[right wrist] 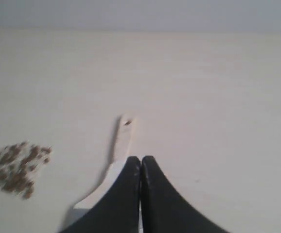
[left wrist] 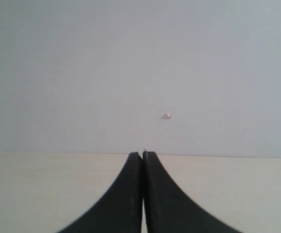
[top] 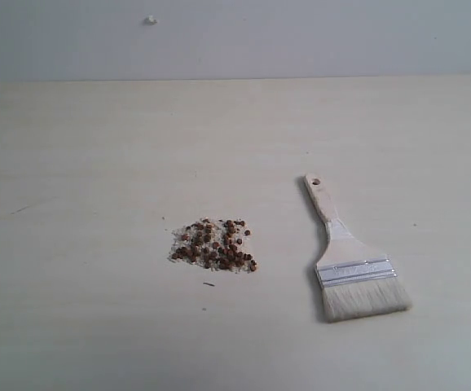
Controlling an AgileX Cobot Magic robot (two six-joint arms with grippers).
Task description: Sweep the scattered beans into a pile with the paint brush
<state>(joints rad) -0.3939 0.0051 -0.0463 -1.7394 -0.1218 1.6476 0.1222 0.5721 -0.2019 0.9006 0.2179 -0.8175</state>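
- left gripper (left wrist: 142, 154): jaws pressed together, nothing between them. It faces the wall over the table's far edge and is not in the exterior view.
- beans (top: 213, 245): one loose, flat patch on the table (top: 97, 163), mixed with fine white grains. It sits a bit left of centre, with one dark fleck apart at 6 o'clock of the patch. They are grouped but spread thin, not heaped.
- paint brush (top: 345, 261): lies flat at 3 o'clock of the beans, near but apart. The handle hole points to 11 o'clock and the bristles to 5 o'clock. No gripper holds it.
- right gripper (right wrist: 140, 159): jaws pressed together and empty, hovering over the brush's handle near the metal band. Only a dark sliver shows at the exterior view's right edge.
- progress, my read: brush not picked up, no stroke under way. Grasping, sweeping and tightening the pile all look left to do, unless this patch already counts as the pile; cannot tell.
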